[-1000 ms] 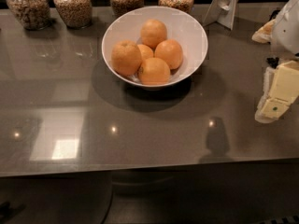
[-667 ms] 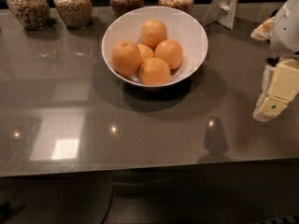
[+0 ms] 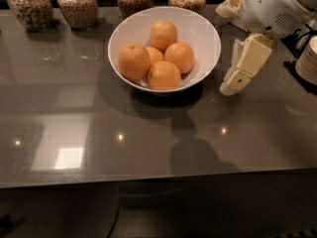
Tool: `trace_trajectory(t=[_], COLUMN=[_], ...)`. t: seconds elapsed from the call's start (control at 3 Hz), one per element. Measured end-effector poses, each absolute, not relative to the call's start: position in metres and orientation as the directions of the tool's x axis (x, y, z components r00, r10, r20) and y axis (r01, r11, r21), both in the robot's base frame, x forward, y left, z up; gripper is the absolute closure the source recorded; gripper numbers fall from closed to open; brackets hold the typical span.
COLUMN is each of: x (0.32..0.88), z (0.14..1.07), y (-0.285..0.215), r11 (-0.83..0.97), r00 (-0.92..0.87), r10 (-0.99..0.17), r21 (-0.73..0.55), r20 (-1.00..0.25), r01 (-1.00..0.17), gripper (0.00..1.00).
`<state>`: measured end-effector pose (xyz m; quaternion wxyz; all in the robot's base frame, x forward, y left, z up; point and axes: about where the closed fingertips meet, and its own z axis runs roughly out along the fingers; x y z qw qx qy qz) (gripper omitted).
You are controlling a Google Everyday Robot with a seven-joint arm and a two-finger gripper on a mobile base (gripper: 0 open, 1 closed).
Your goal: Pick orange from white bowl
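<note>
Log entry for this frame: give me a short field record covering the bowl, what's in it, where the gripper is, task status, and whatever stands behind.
bowl: white bowl on the grey table, toward the back
contents: five oranges piled together
gripper: gripper to the right of the bowl, outside its rim, well above the tabletop, no orange in it
task status: no orange picked yet
behind: four glass jars of grains along the back edge
</note>
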<state>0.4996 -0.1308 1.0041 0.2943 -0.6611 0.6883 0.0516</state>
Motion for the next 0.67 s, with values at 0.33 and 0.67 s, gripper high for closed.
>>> trace_trajectory(t=[0.33,0.67], x=[0.528,0.546], z=[1.013,1.015], y=[-0.089,-0.045], r11=[0.057,-0.027], r00=[0.143,0.227], r10=[-0.813,-0.767], r21=[-0.322,-0.323], r20=[-0.564,-0.601], r01=[-0.945,-0.946], gripper=[0.0,0.0])
